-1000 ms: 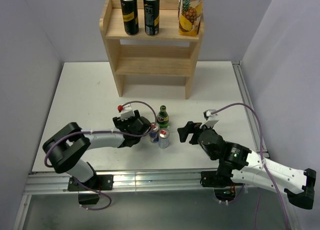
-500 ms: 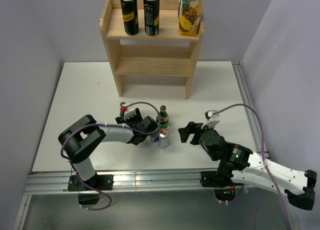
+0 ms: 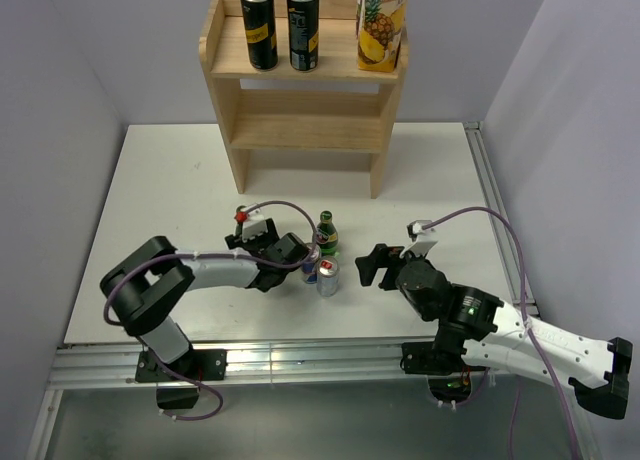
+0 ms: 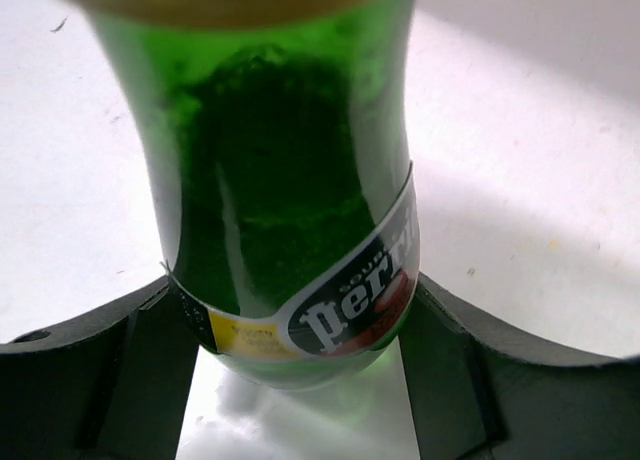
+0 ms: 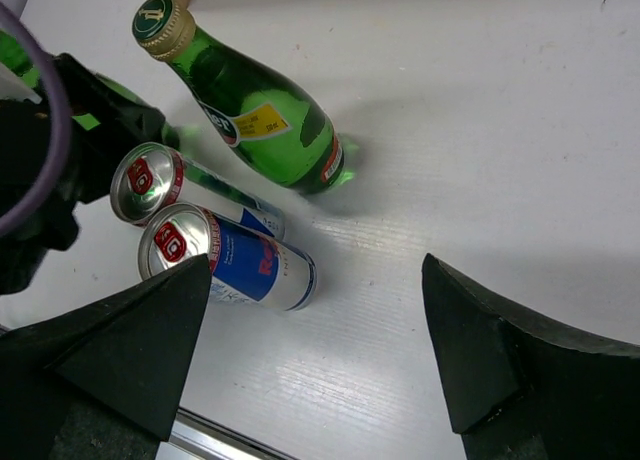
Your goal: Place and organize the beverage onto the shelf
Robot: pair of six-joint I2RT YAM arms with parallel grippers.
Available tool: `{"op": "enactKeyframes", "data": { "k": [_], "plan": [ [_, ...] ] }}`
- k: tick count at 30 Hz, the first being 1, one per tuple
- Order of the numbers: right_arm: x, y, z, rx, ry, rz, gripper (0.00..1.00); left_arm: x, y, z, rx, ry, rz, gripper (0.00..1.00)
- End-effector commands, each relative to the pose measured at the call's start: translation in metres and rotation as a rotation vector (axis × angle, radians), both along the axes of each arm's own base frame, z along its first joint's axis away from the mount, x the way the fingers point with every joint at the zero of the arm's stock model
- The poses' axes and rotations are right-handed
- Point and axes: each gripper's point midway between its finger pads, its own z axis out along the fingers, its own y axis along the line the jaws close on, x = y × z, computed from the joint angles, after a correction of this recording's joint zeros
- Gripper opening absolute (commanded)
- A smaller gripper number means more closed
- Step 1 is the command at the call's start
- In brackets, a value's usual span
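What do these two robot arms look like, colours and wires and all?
The left arm and right arm are white tubes joined by chunky black joints. A purple cable runs along each. The left claw and right claw are black and two-pronged. A small red knob sits by the left wrist; a tiny green light glows on the right arm.
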Motion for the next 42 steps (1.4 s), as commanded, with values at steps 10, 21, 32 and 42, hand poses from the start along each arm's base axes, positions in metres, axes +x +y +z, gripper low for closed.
{"op": "enactKeyframes", "data": {
  "k": [10,21,32,42],
  "plan": [
    [0.004,0.008,0.006,0.037,-0.019,0.001,0.93,0.012,-0.015,0.113,-0.055,-0.108,-0.155,0.0],
    [0.005,0.005,0.01,0.036,-0.028,-0.01,0.93,0.078,-0.037,0.23,-0.05,-0.194,-0.326,0.0],
    [0.005,0.0,0.011,0.031,-0.037,-0.026,0.93,0.143,-0.036,0.301,-0.042,-0.253,-0.342,0.0],
    [0.004,-0.008,0.008,0.025,-0.042,-0.041,0.93,0.173,-0.025,0.299,-0.031,-0.268,-0.294,0.0]
  ]
}}
